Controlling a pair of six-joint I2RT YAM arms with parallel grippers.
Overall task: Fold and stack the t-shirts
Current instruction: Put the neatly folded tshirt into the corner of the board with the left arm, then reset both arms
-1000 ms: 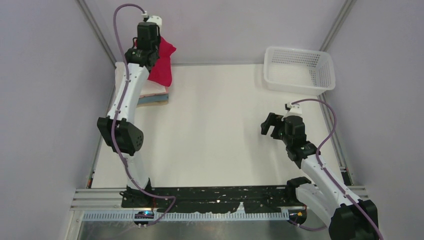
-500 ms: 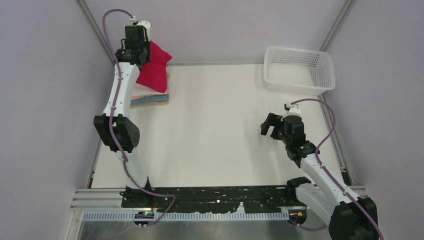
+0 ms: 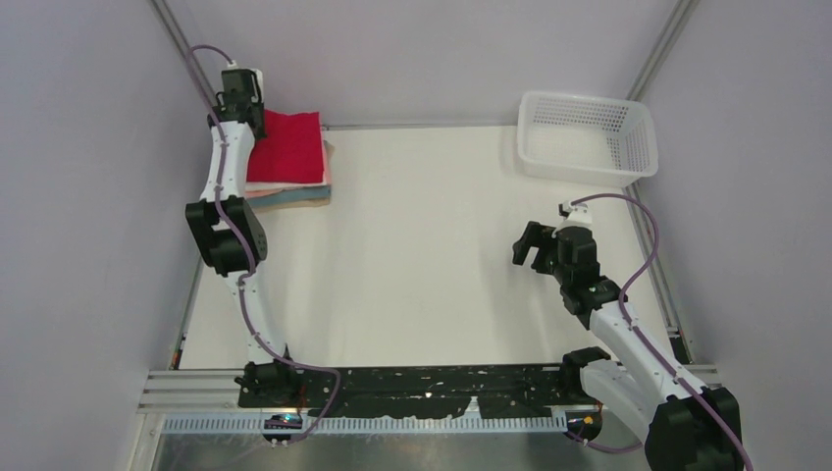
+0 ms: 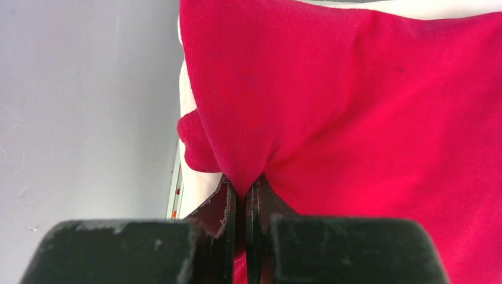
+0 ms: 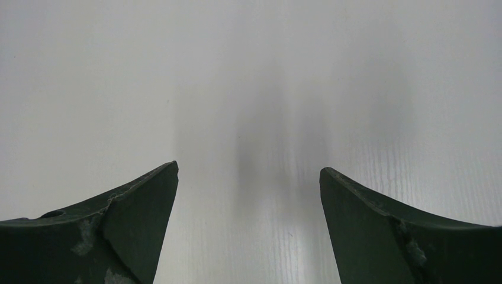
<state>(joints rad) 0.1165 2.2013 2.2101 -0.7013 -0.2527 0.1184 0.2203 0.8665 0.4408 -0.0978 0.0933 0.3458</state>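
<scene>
Between left jaws, red t-shirt (image 4: 355, 106) edge

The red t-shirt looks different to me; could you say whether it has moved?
Yes. The red t-shirt was lowered leftward, away from the basket, and now lies flat on the stack.

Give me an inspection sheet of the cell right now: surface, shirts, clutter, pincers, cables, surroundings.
Surface: white table; no stains or spills seen.
Job's things: red t-shirt lies flat on the folded stack at the far left corner, with its edge bunched where it is pinched.
Clutter: white mesh basket at the far right; nothing seen in it.
Grippers: left pincer shut on the red t-shirt's edge; right pincer open over the table, holding nothing.
Cables: purple cables loop along both arms; no snag seen.
Surroundings: grey walls on three sides; nothing else seen.
</scene>
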